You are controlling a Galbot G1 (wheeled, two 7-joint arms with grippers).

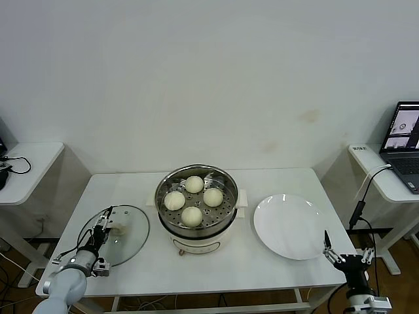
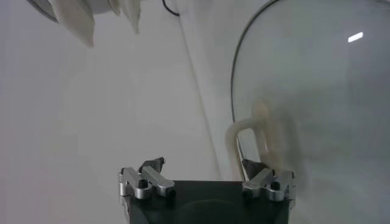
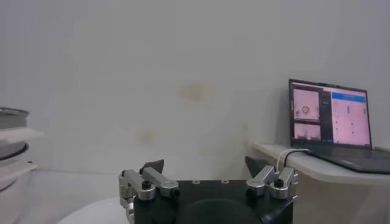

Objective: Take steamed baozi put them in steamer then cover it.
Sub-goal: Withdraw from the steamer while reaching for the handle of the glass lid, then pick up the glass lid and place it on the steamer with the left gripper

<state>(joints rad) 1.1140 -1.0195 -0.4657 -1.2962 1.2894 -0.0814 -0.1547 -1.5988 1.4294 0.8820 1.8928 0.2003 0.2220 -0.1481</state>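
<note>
one cover (image 1: 121,234) lies flat, bar handle (image 1: 118,228) between left hand (image 1: 105,226)'s spread fingers.

Even, soft light fills my workspace, throwing only faint shadows on the white rectangular table (image 1: 262,275). A small bright glint sits on the round clear glass lid (image 2: 317,91). My left wrist view looks hazy and smeared.
</note>
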